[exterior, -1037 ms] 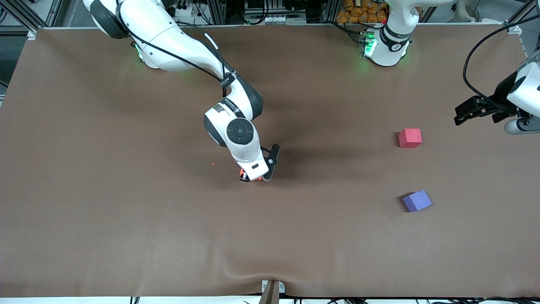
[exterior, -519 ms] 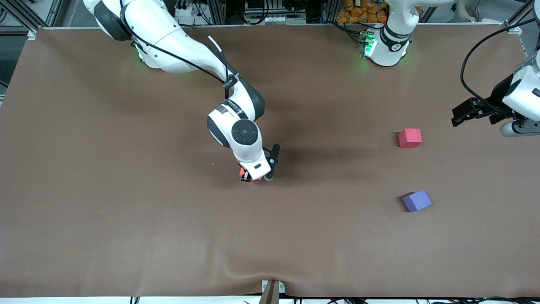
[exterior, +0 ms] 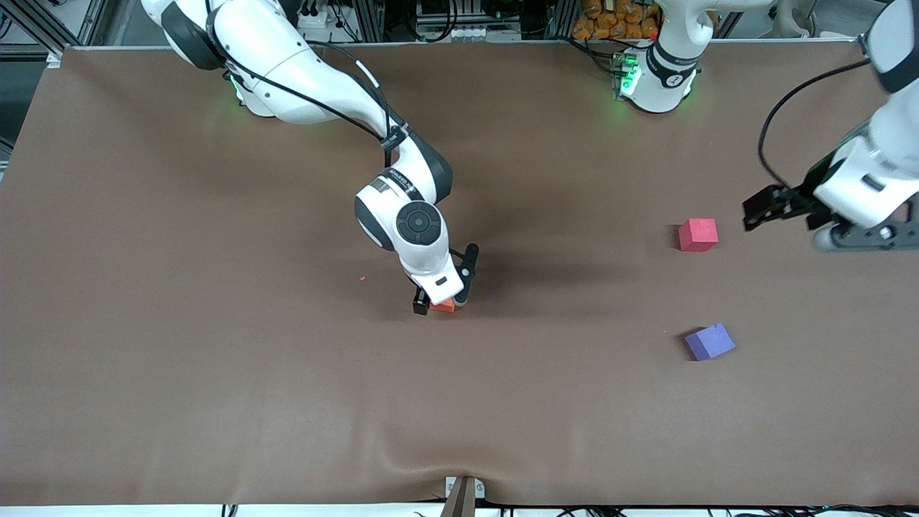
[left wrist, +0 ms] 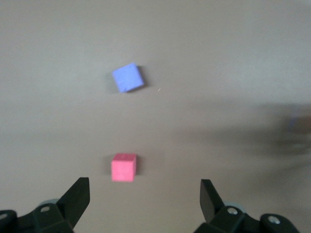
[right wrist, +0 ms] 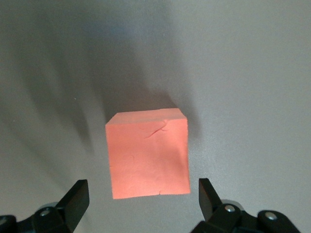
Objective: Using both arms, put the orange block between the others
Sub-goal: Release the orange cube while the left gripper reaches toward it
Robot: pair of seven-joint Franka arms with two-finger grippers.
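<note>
Since a sec ago my right gripper let go of the orange block, & my left arm swung in toward the red-pink cube. Front view: right gripper sits low at mid table w/ fingers spread apart, the orange block on the brown table between them. Left gripper hangs over the table just beside the red-pink cube, toward the left arm's end, fingers apart, holding nothing. Purple-blue cube lies nearer the camera than the red-pink one, w/ a gap between them; the orange block is well apart from both, toward the right arm's end. Left wrist view: my two fingertips stand wide; red-pink cube & purple-blue cube both lie on the table. Right wrist view: orange block rests flat on the table, my fingertips on each side, not touching it.
</note>
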